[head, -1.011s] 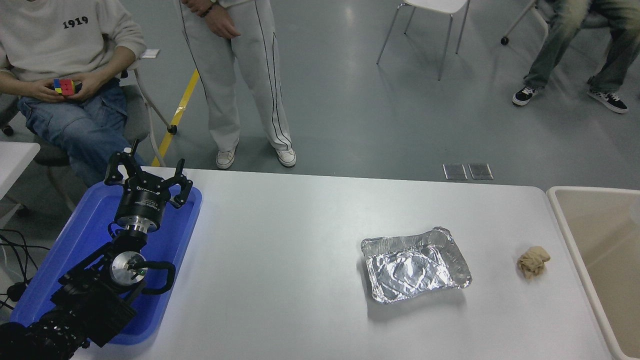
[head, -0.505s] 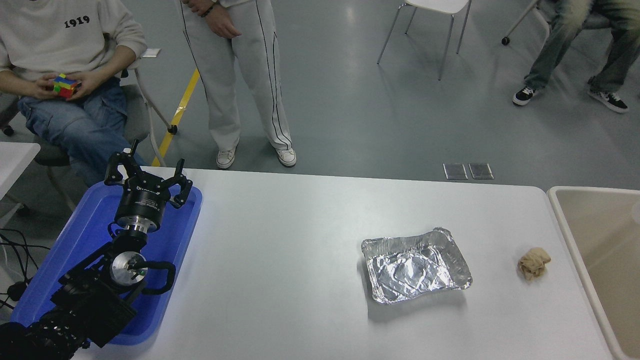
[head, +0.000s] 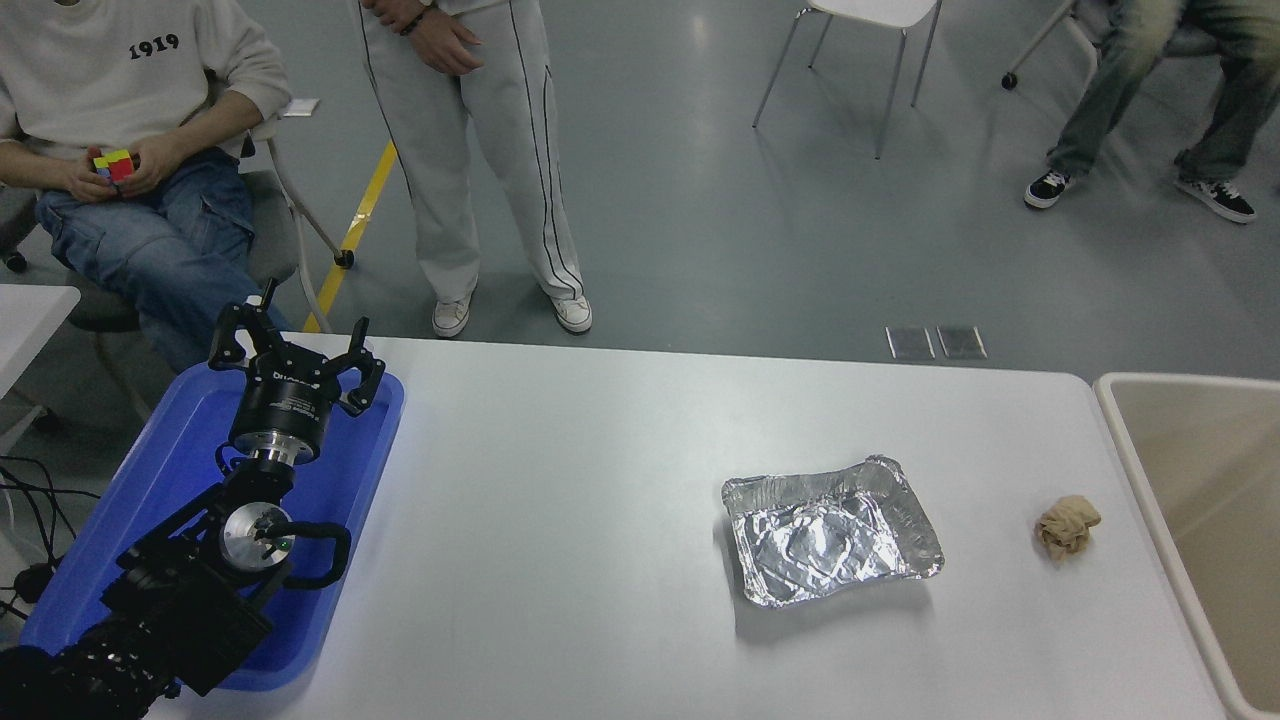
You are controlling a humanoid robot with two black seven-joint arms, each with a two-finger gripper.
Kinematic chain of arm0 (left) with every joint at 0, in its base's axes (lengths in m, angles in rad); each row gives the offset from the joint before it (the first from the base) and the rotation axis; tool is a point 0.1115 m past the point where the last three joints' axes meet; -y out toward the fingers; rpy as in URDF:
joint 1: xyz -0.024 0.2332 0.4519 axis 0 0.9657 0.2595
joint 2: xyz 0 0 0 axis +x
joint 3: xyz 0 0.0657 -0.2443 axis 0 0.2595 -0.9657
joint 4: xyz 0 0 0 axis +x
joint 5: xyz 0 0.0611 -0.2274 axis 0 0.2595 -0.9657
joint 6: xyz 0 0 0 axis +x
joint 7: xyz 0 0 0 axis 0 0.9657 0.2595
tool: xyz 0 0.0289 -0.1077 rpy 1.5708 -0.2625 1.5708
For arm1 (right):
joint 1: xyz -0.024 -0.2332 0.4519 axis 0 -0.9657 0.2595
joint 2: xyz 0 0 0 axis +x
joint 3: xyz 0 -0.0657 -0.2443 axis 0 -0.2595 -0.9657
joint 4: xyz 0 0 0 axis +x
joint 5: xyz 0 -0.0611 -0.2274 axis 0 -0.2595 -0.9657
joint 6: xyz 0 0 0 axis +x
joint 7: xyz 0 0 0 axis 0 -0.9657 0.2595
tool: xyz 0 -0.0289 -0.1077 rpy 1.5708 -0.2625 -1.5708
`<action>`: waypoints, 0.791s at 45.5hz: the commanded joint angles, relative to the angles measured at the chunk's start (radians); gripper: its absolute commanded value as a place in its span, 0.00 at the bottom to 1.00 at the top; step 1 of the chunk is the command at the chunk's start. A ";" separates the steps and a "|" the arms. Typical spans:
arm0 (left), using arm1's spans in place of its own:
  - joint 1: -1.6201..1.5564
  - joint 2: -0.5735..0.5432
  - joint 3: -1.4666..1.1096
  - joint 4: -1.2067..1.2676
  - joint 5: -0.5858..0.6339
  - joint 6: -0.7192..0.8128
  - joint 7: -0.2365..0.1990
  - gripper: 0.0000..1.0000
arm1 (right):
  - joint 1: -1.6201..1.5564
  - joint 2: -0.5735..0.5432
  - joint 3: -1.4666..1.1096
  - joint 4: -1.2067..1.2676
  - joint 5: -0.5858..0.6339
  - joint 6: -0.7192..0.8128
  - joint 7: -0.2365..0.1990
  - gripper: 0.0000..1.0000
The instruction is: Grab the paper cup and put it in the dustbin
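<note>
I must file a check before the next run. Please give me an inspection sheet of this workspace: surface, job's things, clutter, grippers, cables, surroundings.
Surface: white table, no spills seen.
Job's things: dustbin at the table's right end; no paper cup seen.
Clutter: foil tray right of centre; crumpled paper ball between it and the dustbin; blue tray at left.
Grippers: left gripper open over the blue tray; right one not in view.
Cables: black cables off the left edge.
Surroundings: three people beyond the far side, one holding a puzzle cube; a chair.
</note>
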 commanded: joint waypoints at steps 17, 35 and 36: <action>0.000 -0.001 0.001 0.000 0.000 0.000 0.000 1.00 | -0.353 0.164 0.259 -0.224 0.010 -0.154 -0.095 0.00; 0.000 -0.001 0.001 0.000 0.000 0.000 0.000 1.00 | -0.379 0.181 0.282 -0.218 0.018 -0.154 -0.167 0.00; 0.000 -0.001 0.001 0.000 0.000 0.000 0.000 1.00 | -0.379 0.181 0.282 -0.218 0.018 -0.156 -0.167 0.00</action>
